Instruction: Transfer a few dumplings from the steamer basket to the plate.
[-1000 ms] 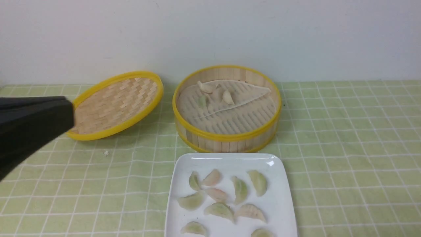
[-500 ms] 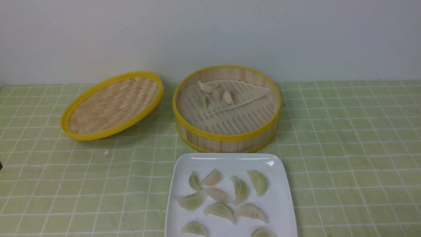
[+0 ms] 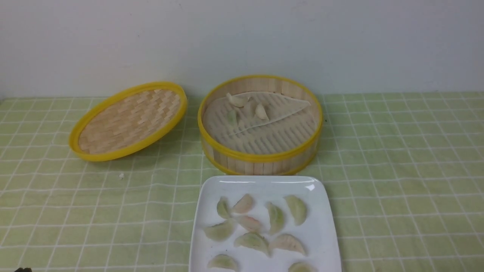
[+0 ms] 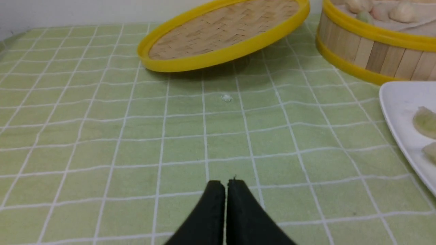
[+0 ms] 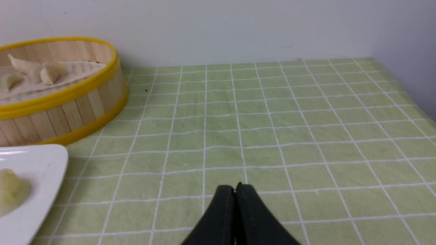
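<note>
Steamer basket (image 3: 261, 151) sits at the back centre of the green checked tablecloth (image 3: 397, 170), close to the wall. Pale liner inside, with a small cluster of dumplings (image 3: 245, 107) toward its far left side; looks like four, but they overlap and I can't count them cleanly from the front view.

White square plate (image 3: 321, 241) is directly in front of the basket, just beside it, near edge cut off by the frame. Nine or so dumplings on it, pale green and pinkish, spread loosely, some touching.

Woven yellow-rimmed lid (image 3: 128, 121) lies left of the basket, tilted, one edge propped up near the basket, the other down on the cloth. Small white crumb (image 3: 121, 175) on the cloth in front of the lid.

Left gripper (image 4: 225, 185): both black fingers pressed together, nothing between them, over bare cloth well left of the plate. Only a dark sliver of it shows at the bottom left corner of the front view.

Right gripper (image 5: 235, 189): fingers closed tip to tip, empty, over bare cloth well right of the plate and basket.
</note>
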`<state>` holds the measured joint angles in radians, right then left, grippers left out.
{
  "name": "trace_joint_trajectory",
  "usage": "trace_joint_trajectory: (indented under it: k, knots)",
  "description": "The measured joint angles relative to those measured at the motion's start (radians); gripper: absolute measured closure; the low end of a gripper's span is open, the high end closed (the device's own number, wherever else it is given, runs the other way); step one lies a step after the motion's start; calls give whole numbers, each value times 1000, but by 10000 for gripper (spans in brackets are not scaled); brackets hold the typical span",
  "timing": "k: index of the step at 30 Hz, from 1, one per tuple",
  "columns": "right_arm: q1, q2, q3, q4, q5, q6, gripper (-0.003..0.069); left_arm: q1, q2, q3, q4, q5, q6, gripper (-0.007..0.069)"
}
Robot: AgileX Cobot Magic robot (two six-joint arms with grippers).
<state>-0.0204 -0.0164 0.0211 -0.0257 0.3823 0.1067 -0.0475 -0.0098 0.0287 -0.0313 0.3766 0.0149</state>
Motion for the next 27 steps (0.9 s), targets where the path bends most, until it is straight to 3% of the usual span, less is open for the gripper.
trace_joint_trajectory:
  k: [27]
  knots:
    - [0, 0, 0, 0, 0, 0, 673, -5, 0, 0, 1, 2, 20, 631]
